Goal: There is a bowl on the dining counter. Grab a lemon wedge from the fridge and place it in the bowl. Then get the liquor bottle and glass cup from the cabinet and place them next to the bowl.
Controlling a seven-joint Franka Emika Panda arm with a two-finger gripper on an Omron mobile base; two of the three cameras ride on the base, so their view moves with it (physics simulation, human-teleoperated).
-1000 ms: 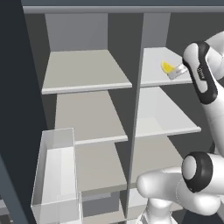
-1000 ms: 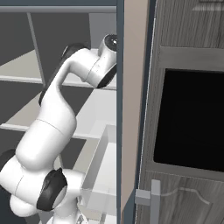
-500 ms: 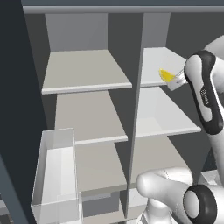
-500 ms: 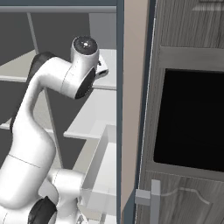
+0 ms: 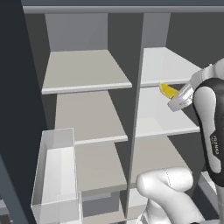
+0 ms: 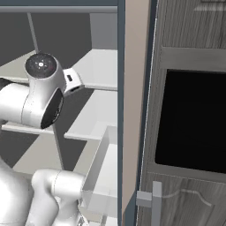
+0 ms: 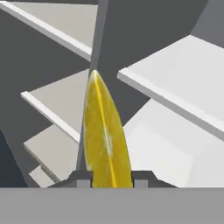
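A yellow lemon wedge sits between the fingers of my gripper, which is shut on it. It hangs just in front of the edge of the fridge's upper right shelf. In the hand view the lemon wedge stands upright between the two dark fingertips, and my gripper points into the fridge over the shelves. The bowl, liquor bottle and glass cup are out of view.
The fridge's bare shelves are split by a central divider. A clear bin juts out at lower left; a second clear bin shows from the right. A wooden cabinet front with a dark panel stands to the right.
The arm has drawn back from the upper right shelf. The lemon wedge has come down and out past the shelf edge, still in the grip.
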